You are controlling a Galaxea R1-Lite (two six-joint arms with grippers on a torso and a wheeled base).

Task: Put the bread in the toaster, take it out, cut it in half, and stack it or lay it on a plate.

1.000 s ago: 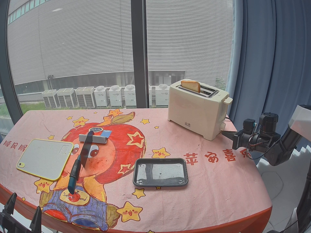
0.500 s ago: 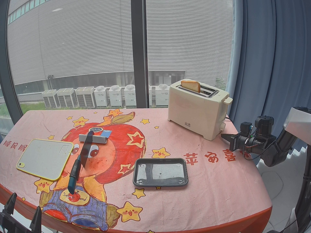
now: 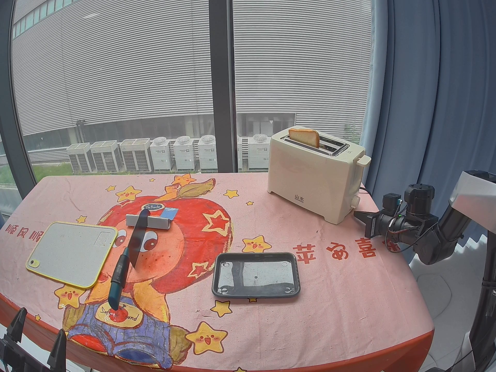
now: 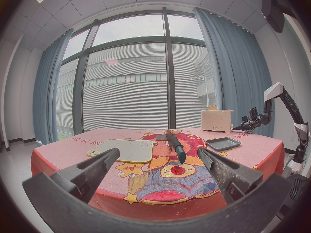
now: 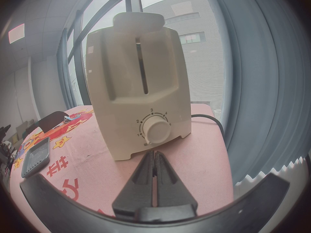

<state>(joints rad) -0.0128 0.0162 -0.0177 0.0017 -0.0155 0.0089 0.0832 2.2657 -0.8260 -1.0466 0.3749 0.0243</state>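
- The right gripper [image 3: 357, 214] has its two fingers pressed together with nothing between them. It is low over the table near its right edge, level with the toaster's lower end.
- In the right wrist view the joined tips [image 5: 154, 155] point at the round dial [image 5: 155, 130] on the toaster's end face, just below it. I cannot tell whether they touch it.
- The left gripper [image 4: 158, 151] has its fingers spread wide apart and holds nothing. It sits at the near left corner of the table, well away from the toaster.
- The toaster [image 3: 315, 179] stands upright at the far right of the pink tablecloth [image 3: 330, 290], its lever [image 3: 364, 160] up.
- The bread [image 3: 304, 136] stands in the slot nearer the window, its top poking out.
- A black plate [image 3: 256, 294], rectangular, lies flat near the middle of the table, apart from the toaster.
- A cutting board [image 3: 70, 253] with a yellow rim lies at the left.
- The knife [image 3: 126, 259] lies just beside the board, its teal handle toward the near edge and its blade tip at a small grey block [image 3: 149, 221].
- A dark cord [image 5: 207, 117] runs from behind the toaster.
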